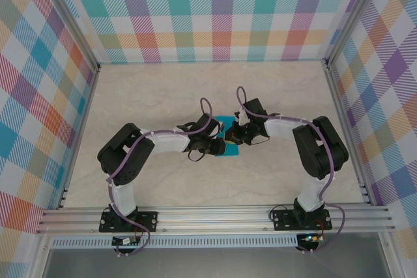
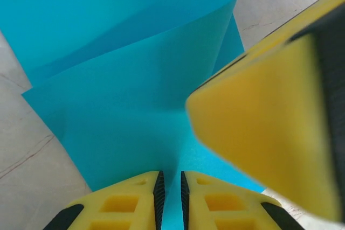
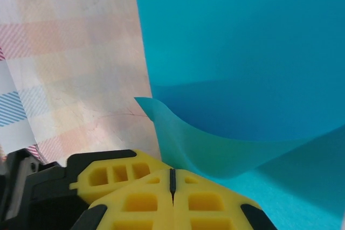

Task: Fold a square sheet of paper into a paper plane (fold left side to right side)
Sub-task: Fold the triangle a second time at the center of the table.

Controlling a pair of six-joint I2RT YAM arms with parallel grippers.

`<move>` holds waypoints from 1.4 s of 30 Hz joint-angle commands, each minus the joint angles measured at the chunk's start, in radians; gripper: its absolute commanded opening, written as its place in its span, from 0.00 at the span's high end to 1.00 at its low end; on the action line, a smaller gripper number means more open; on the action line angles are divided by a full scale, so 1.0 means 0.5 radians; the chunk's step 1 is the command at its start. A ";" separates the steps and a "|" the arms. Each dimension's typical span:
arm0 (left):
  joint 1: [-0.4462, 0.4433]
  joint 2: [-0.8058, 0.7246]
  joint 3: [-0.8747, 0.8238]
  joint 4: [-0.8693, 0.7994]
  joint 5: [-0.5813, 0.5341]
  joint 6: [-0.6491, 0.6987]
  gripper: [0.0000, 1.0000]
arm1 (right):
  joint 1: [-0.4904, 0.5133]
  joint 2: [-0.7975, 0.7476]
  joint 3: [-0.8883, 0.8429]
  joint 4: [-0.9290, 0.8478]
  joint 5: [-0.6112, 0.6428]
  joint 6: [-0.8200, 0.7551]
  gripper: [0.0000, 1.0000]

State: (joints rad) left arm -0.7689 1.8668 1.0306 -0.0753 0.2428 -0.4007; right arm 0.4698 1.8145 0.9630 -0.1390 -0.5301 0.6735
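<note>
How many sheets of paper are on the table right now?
1: the teal sheet of paper lies mid-table between the two claws, partly covered by them. The left wrist view shows it curling up in layers; a second sheet underneath cannot be ruled out.

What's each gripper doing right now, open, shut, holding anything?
Left gripper: nearly shut on the teal paper.
Right gripper: shut, at the paper's edge; a grip cannot be told.

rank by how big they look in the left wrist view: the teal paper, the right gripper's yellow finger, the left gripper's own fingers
1. teal paper, which takes up most of the picture.
2. right gripper's yellow finger, though it looms large because it is close and blurred.
3. left gripper's own fingers, with just their tips showing at the bottom edge.
</note>
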 commanded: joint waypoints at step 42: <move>0.005 -0.035 -0.125 -0.067 -0.011 -0.022 0.83 | -0.319 -0.236 0.094 -0.287 0.271 -0.359 0.99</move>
State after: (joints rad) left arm -0.7689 1.8557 1.0039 -0.0406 0.2352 -0.4011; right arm 0.2970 1.7844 1.0004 -0.2569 -0.3908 0.5079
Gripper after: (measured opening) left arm 0.173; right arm 0.046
